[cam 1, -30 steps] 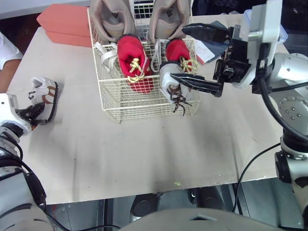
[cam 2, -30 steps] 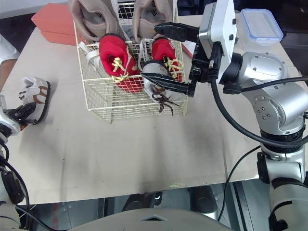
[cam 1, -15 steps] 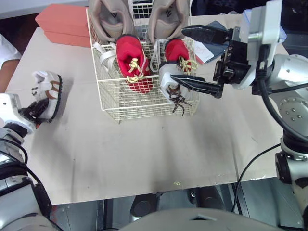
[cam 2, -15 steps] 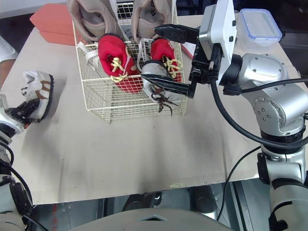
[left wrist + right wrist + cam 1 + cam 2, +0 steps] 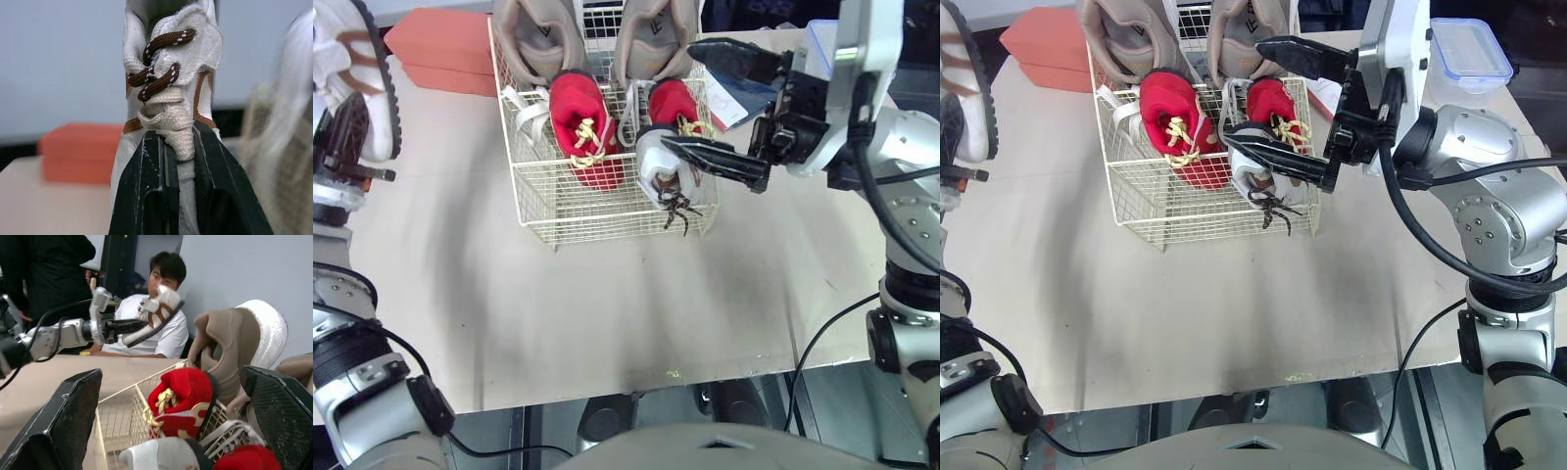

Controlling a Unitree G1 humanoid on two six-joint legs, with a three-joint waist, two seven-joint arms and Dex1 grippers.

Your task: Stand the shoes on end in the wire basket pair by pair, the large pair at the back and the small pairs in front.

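Holding a small white shoe [image 5: 166, 58] with brown laces, my left gripper [image 5: 177, 134] is clamped on its tongue, one finger on each side of the lacing. The shoe hangs in the air, clear of the counter [image 5: 607, 313] and well to the left of the wire basket [image 5: 578, 211].

My right gripper [image 5: 683, 95] hovers over the right half of the basket with its two fingers spread wide apart and nothing between them. One finger reaches above the back right corner; the other lies low over the front right compartment.

In the basket, two large tan shoes [image 5: 533, 34] stand on end at the back, side by side. In front of them stand two red shoes [image 5: 582, 122] with yellow laces, one left and one right. A second white shoe [image 5: 656, 171] stands at the front right, just in front of the right red shoe, its brown laces poking out through the front wires. The front left compartment has no shoe.

Orange boxes [image 5: 440, 39] lie at the counter's far left corner, and a clear lidded container [image 5: 1469, 49] sits at the far right. A person [image 5: 161, 333] in a white shirt sits beyond the counter.
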